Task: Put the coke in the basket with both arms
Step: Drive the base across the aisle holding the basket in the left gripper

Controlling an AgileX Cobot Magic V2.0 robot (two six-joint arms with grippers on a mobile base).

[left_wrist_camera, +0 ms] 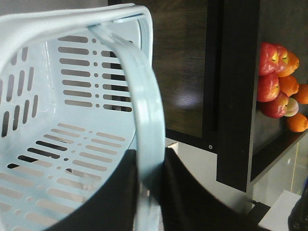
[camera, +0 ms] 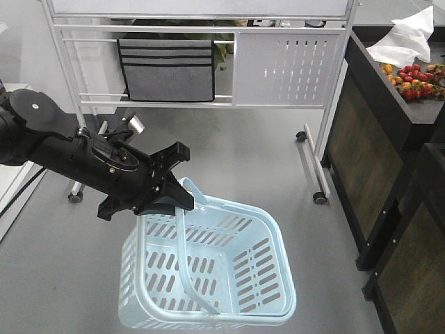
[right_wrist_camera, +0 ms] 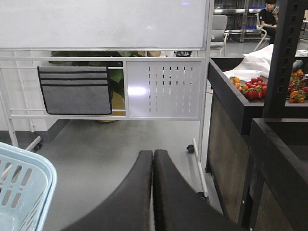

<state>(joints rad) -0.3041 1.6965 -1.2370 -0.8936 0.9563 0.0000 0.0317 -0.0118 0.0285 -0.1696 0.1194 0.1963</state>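
The light blue basket [camera: 278,240] hangs over the grey floor, tilted, and looks empty inside. My left gripper [camera: 175,203] is shut on one of its swing handles [camera: 182,257]. In the left wrist view the handle [left_wrist_camera: 144,96] runs straight between the black fingers [left_wrist_camera: 190,192], with the slotted basket wall [left_wrist_camera: 57,120] to the left. My right gripper [right_wrist_camera: 153,153] is shut and empty over bare floor, to the right of the basket's corner [right_wrist_camera: 33,175]. It does not show in the front view. The coke is out of view in every frame.
A wheeled whiteboard stand [camera: 288,69] with a grey fabric pocket [camera: 167,69] stands behind the basket. Dark shelving [camera: 389,146] runs along the right and carries fruit [camera: 417,80] and a white cloth [camera: 407,38]. More fruit [left_wrist_camera: 276,82] shows in the left wrist view.
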